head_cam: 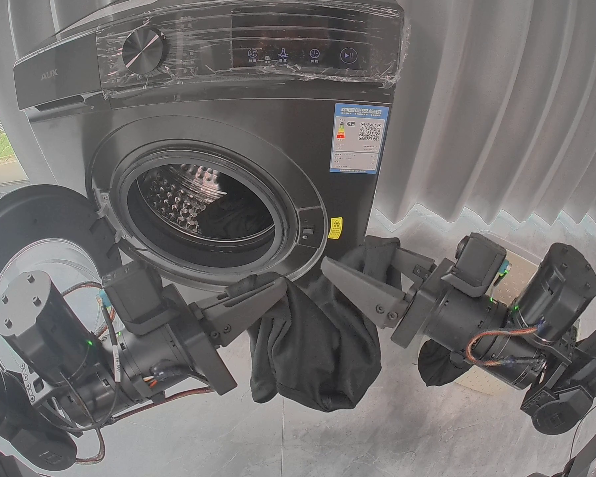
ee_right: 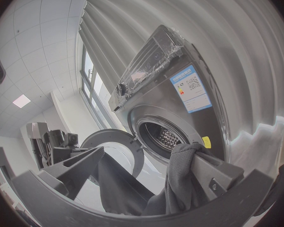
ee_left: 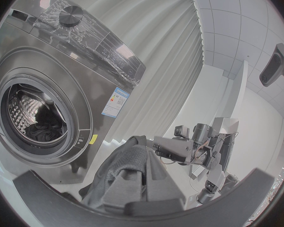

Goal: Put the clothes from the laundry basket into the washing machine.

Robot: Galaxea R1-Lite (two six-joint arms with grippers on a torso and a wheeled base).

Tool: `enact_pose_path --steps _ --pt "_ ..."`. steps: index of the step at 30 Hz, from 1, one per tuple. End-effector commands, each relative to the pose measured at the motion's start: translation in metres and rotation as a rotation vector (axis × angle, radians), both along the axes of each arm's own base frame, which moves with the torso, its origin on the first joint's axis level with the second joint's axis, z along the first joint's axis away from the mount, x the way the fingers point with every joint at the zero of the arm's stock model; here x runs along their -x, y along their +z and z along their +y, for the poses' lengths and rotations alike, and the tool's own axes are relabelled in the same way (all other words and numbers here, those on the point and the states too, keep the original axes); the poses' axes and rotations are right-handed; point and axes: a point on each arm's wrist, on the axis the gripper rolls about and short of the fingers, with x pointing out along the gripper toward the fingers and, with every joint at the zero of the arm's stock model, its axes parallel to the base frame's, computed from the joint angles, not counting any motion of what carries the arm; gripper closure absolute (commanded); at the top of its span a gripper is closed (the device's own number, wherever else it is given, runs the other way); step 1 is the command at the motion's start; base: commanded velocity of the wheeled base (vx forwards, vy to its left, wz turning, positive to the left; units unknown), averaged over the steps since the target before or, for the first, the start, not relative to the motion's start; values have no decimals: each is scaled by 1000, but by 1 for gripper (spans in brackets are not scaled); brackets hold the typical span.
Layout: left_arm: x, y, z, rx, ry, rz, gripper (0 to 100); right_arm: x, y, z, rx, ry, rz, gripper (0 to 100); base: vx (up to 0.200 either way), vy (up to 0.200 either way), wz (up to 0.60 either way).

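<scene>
While one garment (head_cam: 318, 346) spans two grippers (head_cam: 278, 289) (head_cam: 357, 256), door (head_cam: 36, 213) open.

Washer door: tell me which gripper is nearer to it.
Left. The left gripper hangs just beside the open washer door; the right gripper is beyond the dark garment, farther off.

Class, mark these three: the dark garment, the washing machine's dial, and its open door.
garment (head_cam: 318, 352), head view, on its hanging middle fold.
dial (head_cam: 142, 51), head view, on the centre of its face.
door (head_cam: 43, 213), head view, on its dark upper rim.
</scene>
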Motion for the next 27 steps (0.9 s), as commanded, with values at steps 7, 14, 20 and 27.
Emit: enact_pose_path --steps 7,14,20,27 --pt "0 4 1 19 12 -16 100 2 -26 -20 109 -51 62 0 0 0 0" --pt "-5 10 3 46 39 -42 100 20 -57 -37 222 -45 174 0 0 0 0" --pt "-8 14 4 58 51 -56 100 36 -89 -50 361 -37 277 0 0 0 0" --pt "-8 21 4 90 56 -93 100 45 -121 -61 497 -39 403 0 0 0 0"
